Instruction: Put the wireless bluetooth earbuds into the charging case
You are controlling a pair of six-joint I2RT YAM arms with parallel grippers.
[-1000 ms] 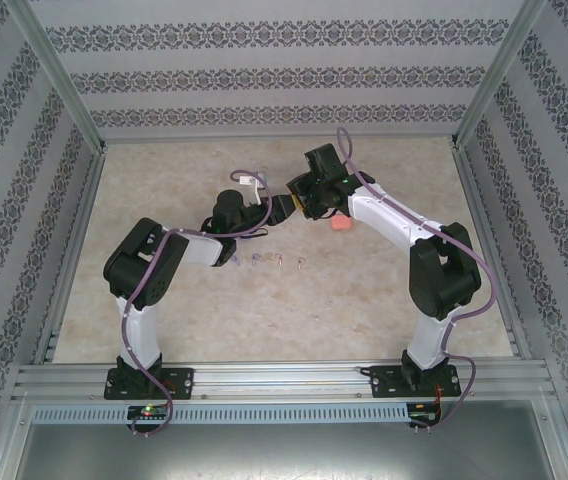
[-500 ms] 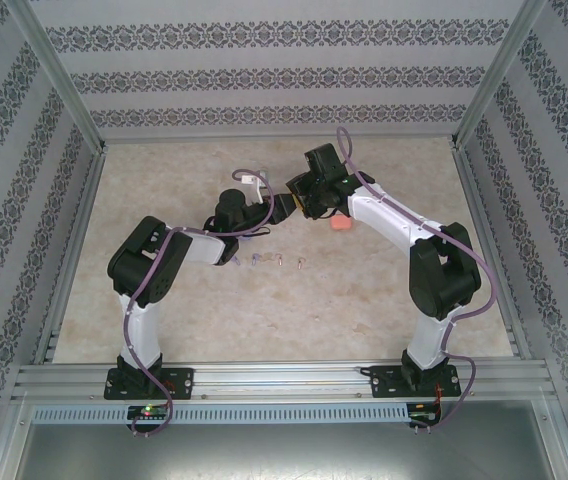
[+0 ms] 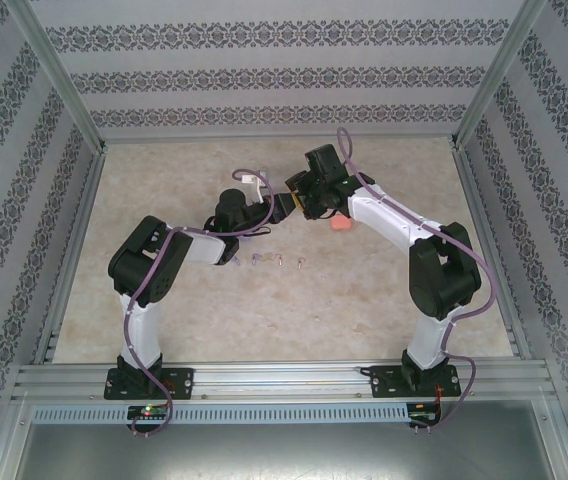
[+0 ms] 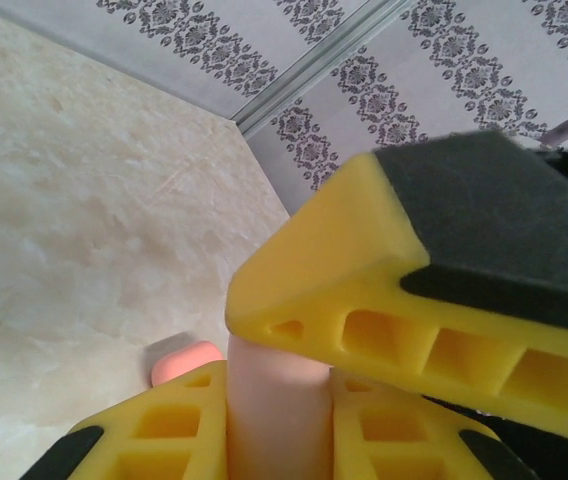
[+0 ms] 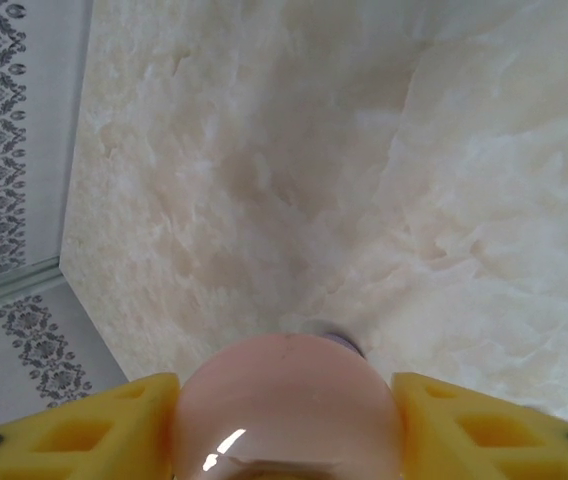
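While both arms reached inward with bent elbows and met over the middle of the table (image 3: 164,180), the left gripper (image 4: 276,395) pressed its yellow fingers (image 4: 164,435) against either side of a pale pink charging case (image 4: 276,440). The right gripper (image 5: 286,400) flanked the same case; whether it squeezed or merely touched could not be told. Tiny earbuds (image 3: 279,260) lay in a row on the table, nearer the bases than the fingers and apart from them. An orange-pink case (image 4: 186,362) rested just beyond the left fingers.

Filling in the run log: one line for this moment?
left tool: shut on pink case | right tool: flanks same case | earbuds: on table
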